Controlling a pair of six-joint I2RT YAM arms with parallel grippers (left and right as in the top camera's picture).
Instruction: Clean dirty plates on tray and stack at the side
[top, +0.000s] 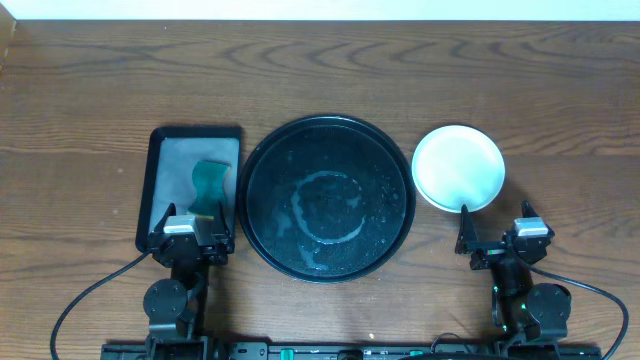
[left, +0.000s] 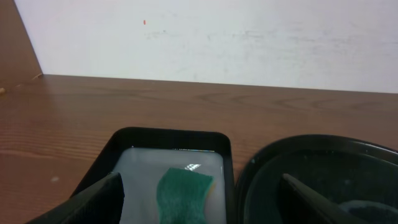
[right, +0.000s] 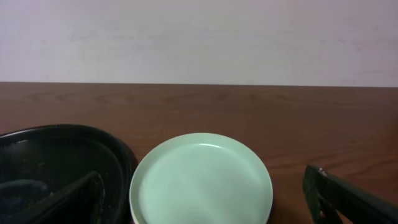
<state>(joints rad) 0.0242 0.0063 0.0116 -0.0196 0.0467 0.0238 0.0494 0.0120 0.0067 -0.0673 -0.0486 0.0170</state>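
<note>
Plates (top: 458, 167) sit in one stack; two trays (top: 285, 160); one sponge (top: 209, 188).

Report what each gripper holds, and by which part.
Nothing is held. The left gripper stands open near the sponge, and the right gripper stands open beside the plates.

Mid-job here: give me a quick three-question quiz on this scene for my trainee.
1. True or false: a plate lies on the round tray.
2. Where do the plates sit? A) left of the round tray B) right of it C) on it
3. Fill in: the green sponge lies in the ____ tray.
Key: 1 false; 2 B; 3 rectangular tray.
</note>
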